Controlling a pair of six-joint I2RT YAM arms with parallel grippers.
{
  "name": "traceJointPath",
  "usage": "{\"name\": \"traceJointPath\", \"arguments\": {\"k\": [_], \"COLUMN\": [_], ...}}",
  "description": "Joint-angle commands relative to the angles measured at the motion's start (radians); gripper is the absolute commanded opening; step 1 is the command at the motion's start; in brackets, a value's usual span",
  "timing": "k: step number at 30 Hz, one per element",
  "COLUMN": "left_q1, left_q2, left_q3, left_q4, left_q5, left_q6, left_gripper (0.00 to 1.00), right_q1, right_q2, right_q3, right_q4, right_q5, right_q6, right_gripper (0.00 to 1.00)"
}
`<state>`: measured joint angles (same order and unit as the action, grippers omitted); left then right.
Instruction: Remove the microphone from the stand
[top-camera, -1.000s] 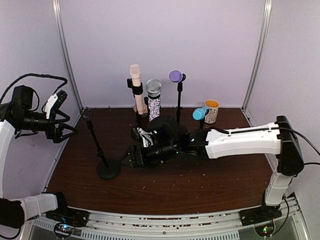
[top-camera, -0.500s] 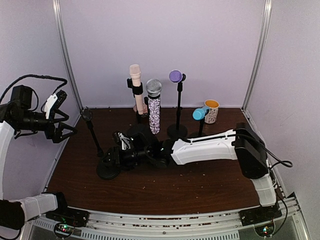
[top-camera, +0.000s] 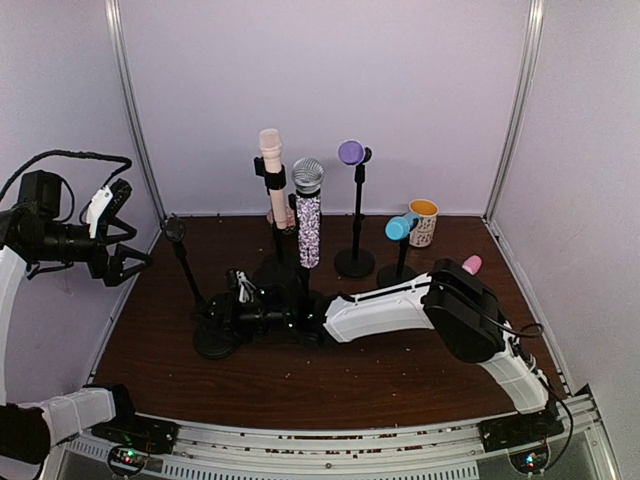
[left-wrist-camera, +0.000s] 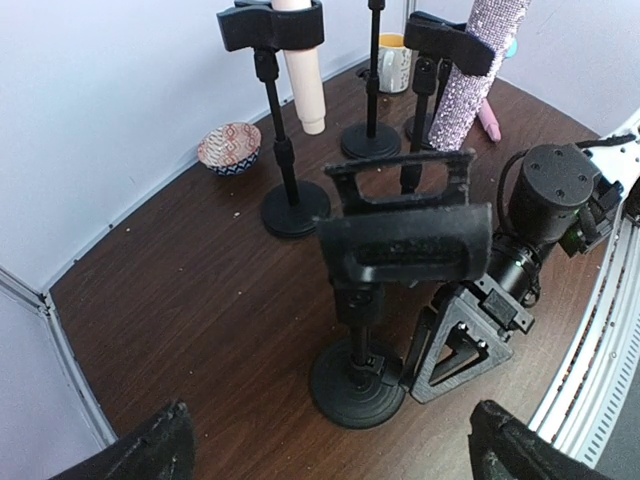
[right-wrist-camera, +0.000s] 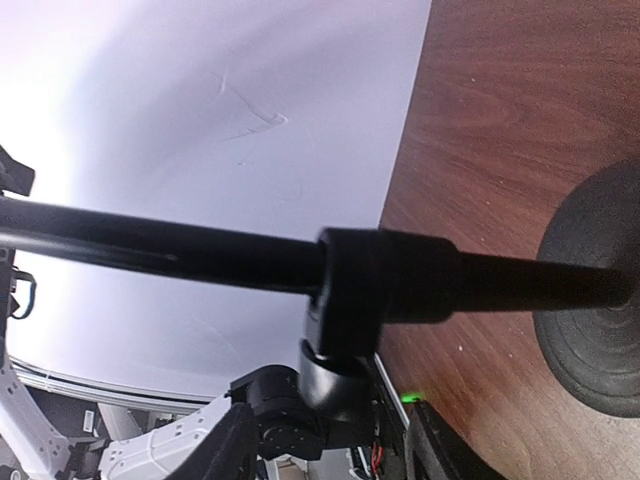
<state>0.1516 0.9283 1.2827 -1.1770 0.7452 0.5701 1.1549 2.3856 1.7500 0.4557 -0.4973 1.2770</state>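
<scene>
Several microphones sit clipped in black stands at the back: a cream one (top-camera: 271, 170), a glittery silver one (top-camera: 307, 215), a purple one (top-camera: 350, 152) and a blue one (top-camera: 402, 226). At the left a tilted stand (top-camera: 190, 275) carries an empty clip (left-wrist-camera: 405, 230). My right gripper (top-camera: 213, 315) is low by this stand's base (left-wrist-camera: 358, 385), open. In the right wrist view the pole (right-wrist-camera: 400, 280) crosses just beyond that gripper (right-wrist-camera: 330, 420). My left gripper (top-camera: 125, 262) hangs wide open, high at the left, with nothing between its fingers (left-wrist-camera: 170, 450).
A pink microphone (top-camera: 470, 264) lies on the table at the right. A patterned mug (top-camera: 424, 222) stands behind the blue microphone. A small patterned bowl (left-wrist-camera: 229, 147) sits near the back wall. My right arm (top-camera: 400, 300) stretches across the middle of the table.
My right arm has swept left from the table's middle to the empty stand's base, and its jaws have narrowed. The left arm has not moved.
</scene>
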Motion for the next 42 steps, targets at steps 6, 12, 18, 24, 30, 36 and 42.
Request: {"name": "traceJointPath", "arguments": {"k": [6, 12, 18, 24, 30, 36, 42], "left_q1": [0.01, 0.01, 0.01, 0.009, 0.009, 0.011, 0.01], "left_q2": [0.024, 0.03, 0.041, 0.041, 0.037, 0.038, 0.041], "left_q3": [-0.007, -0.002, -0.002, 0.0, -0.007, -0.019, -0.011], "left_q4": [0.036, 0.036, 0.036, 0.03, 0.028, 0.028, 0.027], "left_q5": [0.037, 0.049, 0.057, 0.059, 0.06, 0.07, 0.068], "left_q6": [0.009, 0.014, 0.024, 0.041, 0.049, 0.052, 0.051], "left_gripper": [0.98, 0.98, 0.98, 0.98, 0.98, 0.98, 0.98], "right_q1": [-0.026, -0.035, -0.04, -0.04, -0.04, -0.046, -0.047], "right_q2": [0.068, 0.083, 0.079, 0.076, 0.053, 0.024, -0.002], "right_q3": [0.083, 0.089, 0.088, 0.092, 0.073, 0.028, 0.038], "right_q4": [0.135, 0.134, 0.142, 0.125, 0.063, 0.038, -0.101], "right_q5": [0.001, 0.008, 0.035, 0.06, 0.088, 0.115, 0.16], "right_q6": [0.094, 0.103, 0.108, 0.105, 0.067, 0.033, -0.088], "right_gripper": [0.44, 0.38, 0.28, 0.2, 0.09, 0.02, 0.0]}}
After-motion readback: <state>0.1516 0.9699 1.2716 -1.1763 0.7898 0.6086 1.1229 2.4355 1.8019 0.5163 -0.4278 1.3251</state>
